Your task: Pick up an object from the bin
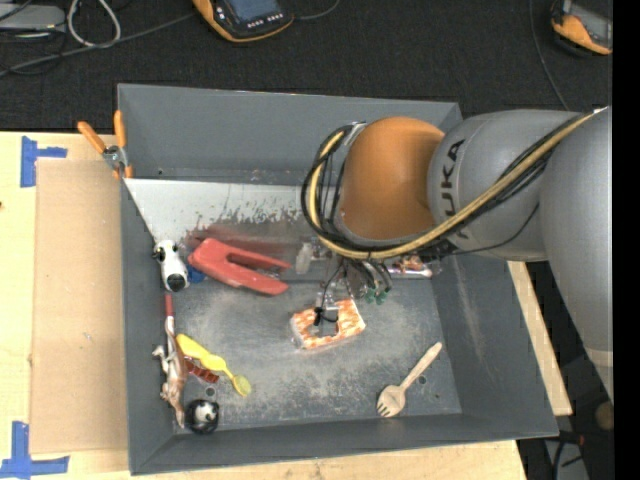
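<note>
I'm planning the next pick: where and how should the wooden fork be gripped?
Probably at the slim handle of the wooden fork, from straight above, squeezing across its width. It lies flat and diagonal on the bin floor, apart from other things; its tined head is wider.

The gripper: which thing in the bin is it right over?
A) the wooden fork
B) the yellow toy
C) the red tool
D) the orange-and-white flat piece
D: the gripper hangs right over the orange-and-white flat piece in the middle of the bin.
</note>
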Robot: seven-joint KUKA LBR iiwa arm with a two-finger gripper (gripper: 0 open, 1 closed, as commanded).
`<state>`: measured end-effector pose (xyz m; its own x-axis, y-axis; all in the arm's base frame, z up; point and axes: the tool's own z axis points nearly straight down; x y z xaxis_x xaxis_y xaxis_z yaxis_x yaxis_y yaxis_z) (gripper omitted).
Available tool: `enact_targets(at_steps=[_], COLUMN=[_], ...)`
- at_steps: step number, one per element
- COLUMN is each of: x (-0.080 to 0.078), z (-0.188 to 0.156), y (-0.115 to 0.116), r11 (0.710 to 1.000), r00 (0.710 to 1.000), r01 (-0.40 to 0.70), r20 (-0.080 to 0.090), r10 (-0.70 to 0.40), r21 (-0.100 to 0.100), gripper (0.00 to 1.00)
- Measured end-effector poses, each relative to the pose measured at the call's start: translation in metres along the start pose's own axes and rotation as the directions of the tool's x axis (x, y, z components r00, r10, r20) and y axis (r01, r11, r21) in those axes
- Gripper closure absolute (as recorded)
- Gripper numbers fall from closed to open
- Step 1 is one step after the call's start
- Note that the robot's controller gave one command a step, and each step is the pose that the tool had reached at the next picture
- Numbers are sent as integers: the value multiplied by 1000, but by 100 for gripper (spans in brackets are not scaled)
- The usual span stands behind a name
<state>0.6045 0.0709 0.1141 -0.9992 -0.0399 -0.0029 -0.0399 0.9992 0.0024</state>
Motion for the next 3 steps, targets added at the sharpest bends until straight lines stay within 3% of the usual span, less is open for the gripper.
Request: enact_targets(at_steps=[1, 2, 3], x=[0, 22, 22], z=[36, 43, 42], y=[-9, -82, -82], r11=[997, 998, 998], r00=[997, 998, 998], r01=[-73, -63, -63], r20=[-6, -1, -1], r10=[73, 63, 63], r21=[1, 2, 2], gripper=[0, 100, 100])
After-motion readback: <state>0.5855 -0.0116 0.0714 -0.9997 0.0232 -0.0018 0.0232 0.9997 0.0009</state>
